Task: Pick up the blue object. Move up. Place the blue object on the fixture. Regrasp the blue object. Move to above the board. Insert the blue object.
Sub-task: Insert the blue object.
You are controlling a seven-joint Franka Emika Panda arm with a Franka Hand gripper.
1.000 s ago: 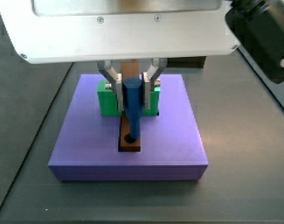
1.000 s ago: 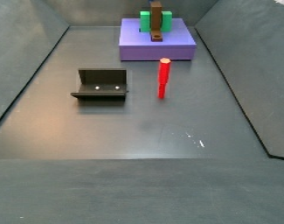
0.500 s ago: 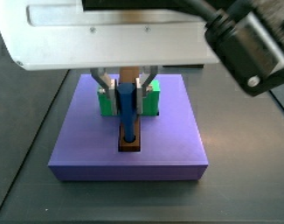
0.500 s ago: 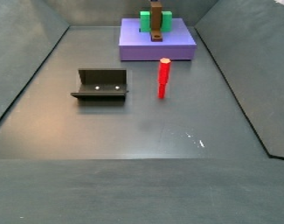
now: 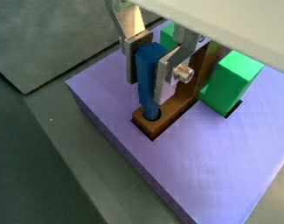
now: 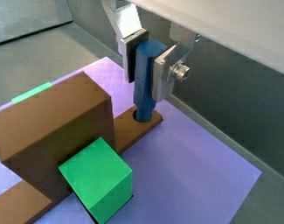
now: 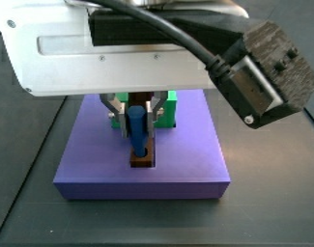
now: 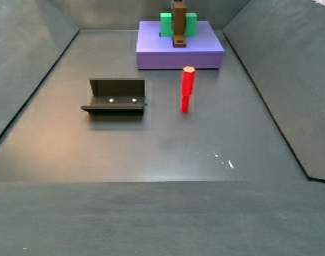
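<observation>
Clamped on the blue peg (image 5: 148,80), the claw (image 5: 155,63) hangs straight down over the board (image 5: 214,179), its silver fingers (image 6: 161,68) pressed flat against the peg's two sides in both wrist views. The peg stands upright, its lower end down in the round hole at the end of the brown strip (image 6: 135,131); how deep it sits cannot be told, since the hole's rim hides the tip. In a side view the arm's big white wrist housing (image 7: 121,48) and a dark camera block (image 7: 263,72) fill the upper frame, covering the back edge of the board; the fingers, the peg, the strip's near end and most of the green blocks (image 7: 172,96) and board show below it. A wrist view shows a green block (image 5: 229,83) just beside the claw, and another shows one (image 6: 95,173) lying against the strip's tall brown part. From the far side view the board (image 8: 180,55) sits at the back of the bench (image 8: 165,150), small and blurred; the claw is out of view above the green and brown shapes there. The fixture (image 8: 117,97) stands well apart from the board, near the bench's middle, with a red peg (image 8: 186,89) upright beside it.
</observation>
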